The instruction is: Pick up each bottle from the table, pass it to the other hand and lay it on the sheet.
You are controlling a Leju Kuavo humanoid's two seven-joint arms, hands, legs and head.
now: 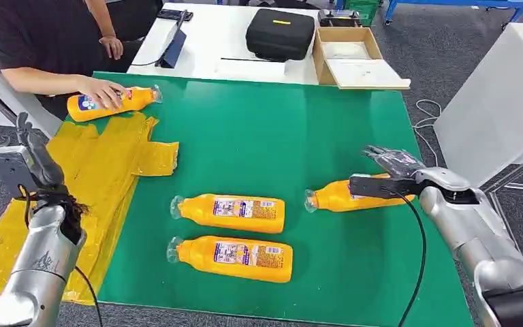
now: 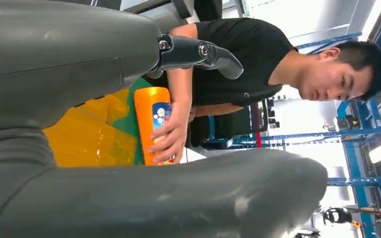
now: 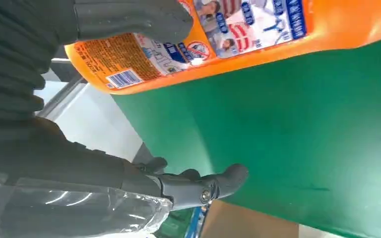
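Yellow sheet (image 1: 102,170) beside raised left hand (image 1: 30,160), fingers spread, holding nothing. Beyond it, person's hand (image 1: 102,90) resting on orange bottle (image 1: 112,103) at sheet's far edge. Two more bottles (image 1: 230,212) (image 1: 231,258) flat on green table (image 1: 279,122), between both hands. Right hand (image 1: 389,176) set over fourth bottle (image 1: 344,196), thumb (image 3: 129,20) against label, remaining fingers apart; grasp not closed.
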